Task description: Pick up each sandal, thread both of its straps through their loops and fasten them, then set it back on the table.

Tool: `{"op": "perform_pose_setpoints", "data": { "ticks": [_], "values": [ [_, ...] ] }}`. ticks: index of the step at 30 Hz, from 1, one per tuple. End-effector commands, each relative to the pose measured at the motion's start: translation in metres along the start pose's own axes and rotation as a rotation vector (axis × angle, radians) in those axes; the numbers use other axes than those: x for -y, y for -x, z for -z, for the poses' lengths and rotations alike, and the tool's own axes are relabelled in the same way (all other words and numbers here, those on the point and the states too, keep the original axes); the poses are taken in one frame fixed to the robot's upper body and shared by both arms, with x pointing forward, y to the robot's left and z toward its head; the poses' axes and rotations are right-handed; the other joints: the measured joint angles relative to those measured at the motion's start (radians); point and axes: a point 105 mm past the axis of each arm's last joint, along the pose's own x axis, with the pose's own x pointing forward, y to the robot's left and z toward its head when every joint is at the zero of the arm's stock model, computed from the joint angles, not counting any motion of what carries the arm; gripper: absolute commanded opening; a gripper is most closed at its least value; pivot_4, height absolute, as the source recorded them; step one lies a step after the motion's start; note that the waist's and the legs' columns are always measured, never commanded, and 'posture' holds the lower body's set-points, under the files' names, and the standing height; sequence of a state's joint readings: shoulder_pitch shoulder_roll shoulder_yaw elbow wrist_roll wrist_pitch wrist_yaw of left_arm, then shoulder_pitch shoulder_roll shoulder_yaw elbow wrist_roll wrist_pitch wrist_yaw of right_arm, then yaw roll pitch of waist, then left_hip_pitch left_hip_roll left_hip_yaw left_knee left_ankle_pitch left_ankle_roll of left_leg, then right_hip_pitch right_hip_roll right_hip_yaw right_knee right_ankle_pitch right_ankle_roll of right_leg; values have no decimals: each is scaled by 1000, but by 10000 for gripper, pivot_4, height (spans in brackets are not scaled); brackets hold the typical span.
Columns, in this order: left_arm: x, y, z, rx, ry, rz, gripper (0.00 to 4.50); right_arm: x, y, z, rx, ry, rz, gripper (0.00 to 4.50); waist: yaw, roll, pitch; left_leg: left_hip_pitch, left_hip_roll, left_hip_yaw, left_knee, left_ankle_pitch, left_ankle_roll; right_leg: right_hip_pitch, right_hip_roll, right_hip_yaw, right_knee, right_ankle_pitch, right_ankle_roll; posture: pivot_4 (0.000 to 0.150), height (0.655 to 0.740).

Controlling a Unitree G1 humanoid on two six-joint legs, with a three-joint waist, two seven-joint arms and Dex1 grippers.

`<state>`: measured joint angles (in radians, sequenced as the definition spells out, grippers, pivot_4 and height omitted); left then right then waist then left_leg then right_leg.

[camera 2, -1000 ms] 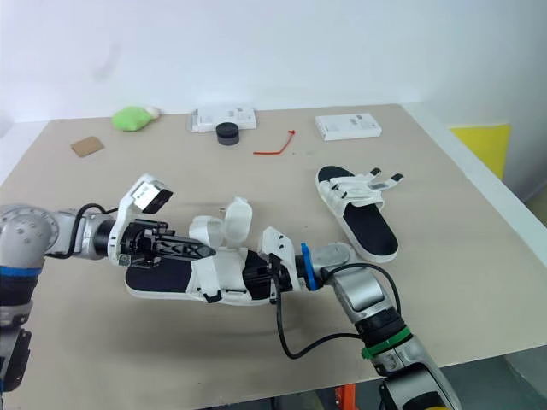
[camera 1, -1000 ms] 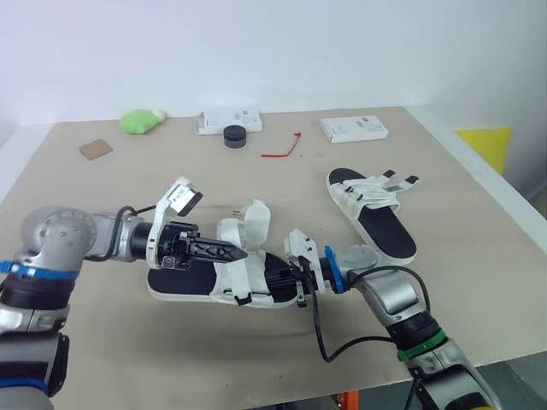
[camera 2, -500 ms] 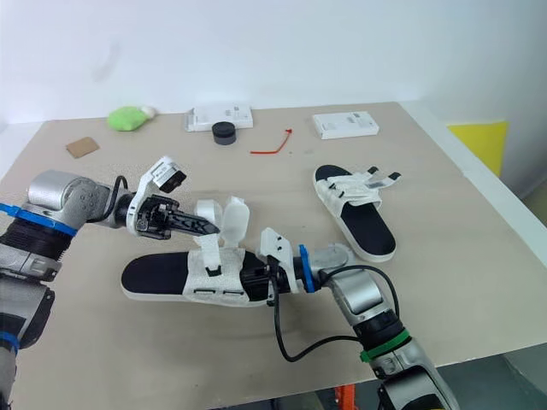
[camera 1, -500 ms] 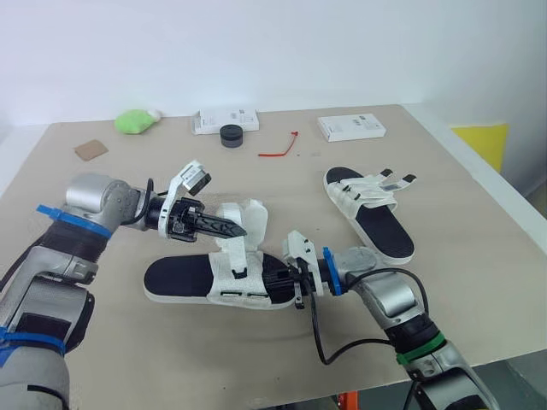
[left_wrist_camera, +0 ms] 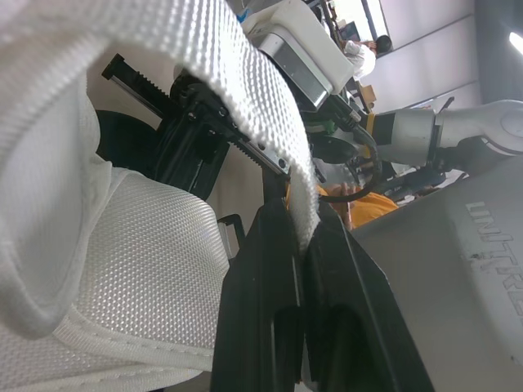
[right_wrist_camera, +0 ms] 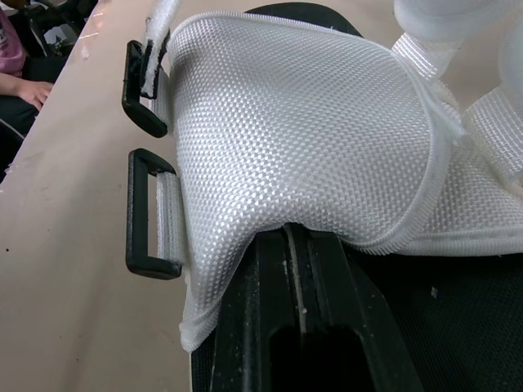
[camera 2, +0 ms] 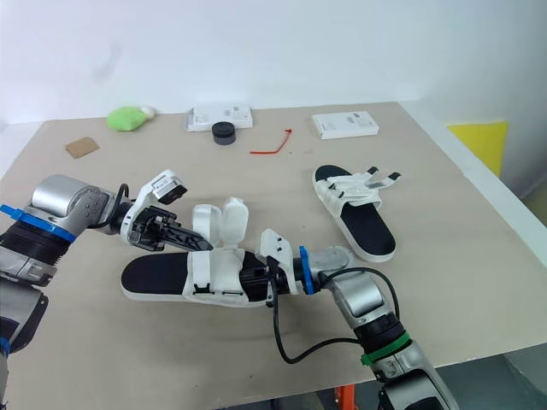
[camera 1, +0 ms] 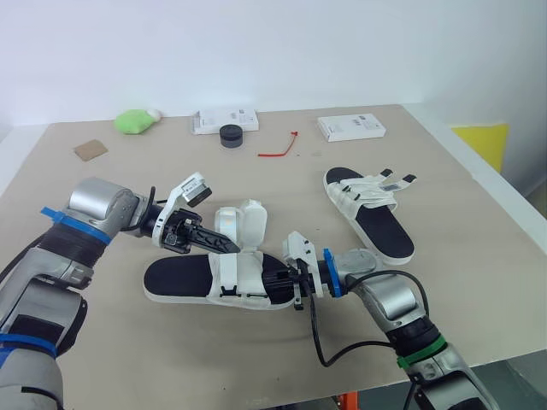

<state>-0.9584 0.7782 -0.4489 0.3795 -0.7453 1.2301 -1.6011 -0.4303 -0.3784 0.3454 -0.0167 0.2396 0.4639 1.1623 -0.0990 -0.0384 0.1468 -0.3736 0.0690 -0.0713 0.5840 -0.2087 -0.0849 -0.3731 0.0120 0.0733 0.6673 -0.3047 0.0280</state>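
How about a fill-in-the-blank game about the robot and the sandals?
1. The left hand pinches a strap whose colour is ____.
2. The right hand grips the near sandal, and the table holds ____ sandals in all.
3. The far sandal lies on the robot's ____ side.

Missing words: white, two, right.

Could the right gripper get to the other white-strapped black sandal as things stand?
Probably not yet: the right gripper is shut on the near sandal's white mesh upper. The other sandal lies apart with bare table between, so the path looks free once it lets go.
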Motion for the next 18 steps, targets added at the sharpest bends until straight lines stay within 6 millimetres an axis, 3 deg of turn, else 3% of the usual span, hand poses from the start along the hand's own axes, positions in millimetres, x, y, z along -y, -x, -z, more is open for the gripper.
{"op": "perform_pose_setpoints", "data": {
  "ticks": [1, 7, 13, 18],
  "values": [
    [2, -3, 5, -31, -5, 16, 565, -15, -11, 57, -143, -214, -20, 0, 0, 0, 0, 0, 0, 0, 0, 0, 0, 0, 0, 0, 0, 0, 0, 1500, 7400],
    [-10, -13, 23, -76, -16, 10, 565, -15, -12, 57, -142, -212, -19, 0, 0, 0, 0, 0, 0, 0, 0, 0, 0, 0, 0, 0, 0, 0, 0, 1500, 7400],
    [-15, -12, 24, -71, -53, -12, 565, -16, -11, 56, -140, -211, -18, 0, 0, 0, -1, 1, 0, 0, 0, 0, 0, 1, 0, 0, 0, 0, 0, 1500, 7400],
    [-22, -13, 17, -27, -203, -62, 565, -16, -12, 54, -134, -209, -18, 0, 0, 0, -1, 1, 0, 0, 1, 0, 0, 1, 0, 0, 0, 0, 0, 1500, 7400]
  ]
}}
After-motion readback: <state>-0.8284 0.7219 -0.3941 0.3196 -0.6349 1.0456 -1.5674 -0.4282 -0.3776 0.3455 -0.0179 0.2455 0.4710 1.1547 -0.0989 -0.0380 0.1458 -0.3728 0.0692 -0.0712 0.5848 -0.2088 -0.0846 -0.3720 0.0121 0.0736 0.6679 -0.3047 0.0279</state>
